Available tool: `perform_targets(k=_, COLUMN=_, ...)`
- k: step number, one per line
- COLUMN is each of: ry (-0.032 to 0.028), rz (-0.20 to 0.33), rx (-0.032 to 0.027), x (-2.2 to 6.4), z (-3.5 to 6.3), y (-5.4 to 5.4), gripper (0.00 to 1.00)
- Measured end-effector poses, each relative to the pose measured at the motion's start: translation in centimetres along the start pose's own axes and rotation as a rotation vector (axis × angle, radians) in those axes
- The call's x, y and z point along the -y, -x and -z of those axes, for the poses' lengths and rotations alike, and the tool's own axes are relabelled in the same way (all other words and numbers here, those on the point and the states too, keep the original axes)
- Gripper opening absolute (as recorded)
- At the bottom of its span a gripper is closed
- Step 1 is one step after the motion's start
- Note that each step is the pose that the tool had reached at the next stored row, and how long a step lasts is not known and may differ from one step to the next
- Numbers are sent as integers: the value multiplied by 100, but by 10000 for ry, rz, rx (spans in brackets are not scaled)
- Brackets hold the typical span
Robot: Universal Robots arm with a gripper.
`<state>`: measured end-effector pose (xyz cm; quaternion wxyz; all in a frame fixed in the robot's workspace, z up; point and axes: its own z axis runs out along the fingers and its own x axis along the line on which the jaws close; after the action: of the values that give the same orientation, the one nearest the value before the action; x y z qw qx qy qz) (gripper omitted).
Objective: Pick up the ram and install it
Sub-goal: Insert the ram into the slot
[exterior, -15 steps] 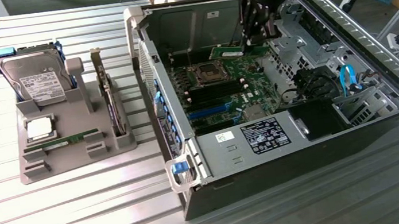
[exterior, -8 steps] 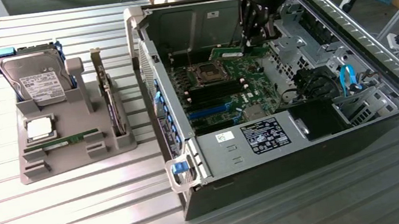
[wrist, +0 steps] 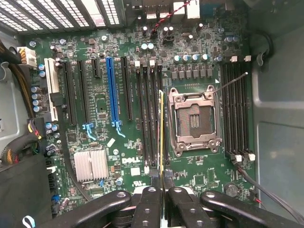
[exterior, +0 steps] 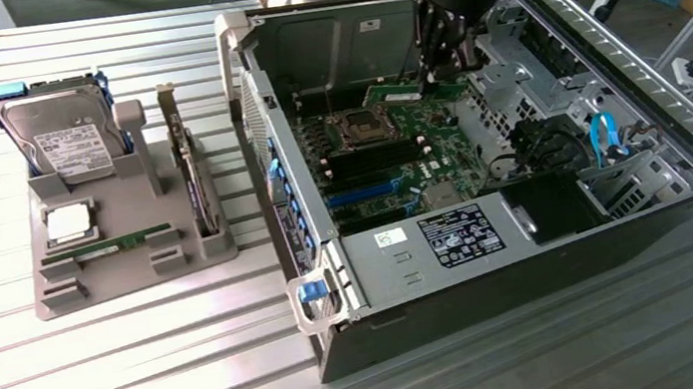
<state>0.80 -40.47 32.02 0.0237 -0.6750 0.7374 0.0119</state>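
My end effector [wrist: 163, 192] is closed narrow on the ram [wrist: 162, 133], its dark fingers pinching the stick from both flat sides. From the wrist view I see the ram edge-on, as a thin yellow-green line running straight out from between the fingertips. That long axis lies parallel to the black memory slots [wrist: 148, 118] directly below it, and the stick sits over the slot nearest the processor socket [wrist: 194, 121], just beside the socket's metal frame. I cannot tell whether its lower edge touches the slot or hangs just above it. A second bank of memory slots [wrist: 236, 114] lies on the far side of the socket, well apart from the ram. All of this sits on the green motherboard [wrist: 102, 118], inside the opened computer case [exterior: 332, 287]. In the exterior view the end effector reaches down into the case near its far wall. Toward the exterior view's left, well apart from the case, a grey holder [exterior: 129, 273] stands on the slatted metal worktop [exterior: 140, 362]. It carries a hard drive [exterior: 65, 141] and another green stick [exterior: 112, 245] standing on its long edge in its cradle.
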Motion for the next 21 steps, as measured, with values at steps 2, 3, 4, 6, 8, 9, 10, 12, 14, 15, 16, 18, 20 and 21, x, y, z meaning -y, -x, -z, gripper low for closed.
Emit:
perform_targets(k=2, ry=0, rz=-1, rx=-1, x=0, z=-7, y=0, gripper=13)
perform_targets(k=3, ry=0, rz=-1, rx=0, x=-1, z=-13, y=-1, gripper=13)
perform_targets(k=4, ry=0, rz=-1, rx=0, x=-1, z=-17, y=-1, gripper=13)
perform_targets(k=6, ry=0, rz=0, rx=0, x=-1, z=-23, y=-1, gripper=13)
perform_targets(k=8, ry=0, rz=-1, rx=0, x=-2, z=-30, y=-2, gripper=13)
perform_targets(k=9, ry=0, rz=0, rx=0, x=-2, z=-33, y=-2, gripper=13)
perform_targets(k=10, ry=0, rz=-1, rx=0, x=-2, z=-36, y=-2, gripper=13)
perform_targets(k=12, ry=0, rz=0, rx=-1, x=-3, z=-43, y=-2, gripper=13)
perform_targets(k=14, ry=0, rz=-1, rx=0, x=-4, z=-50, y=-3, gripper=13)
perform_targets(k=15, ry=0, rz=0, rx=0, x=-4, z=-53, y=-3, gripper=13)
perform_targets(k=16, ry=0, rz=0, rx=0, x=-4, z=-56, y=-3, gripper=13)
perform_targets(k=18, ry=0, rz=-1, rx=0, x=-5, z=-63, y=-4, gripper=13)
perform_targets(k=20, ry=0, rz=0, rx=0, x=-5, z=-72, y=-4, gripper=13)
perform_targets(k=21, ry=0, rz=0, rx=-1, x=-5, z=-76, y=-4, gripper=13)
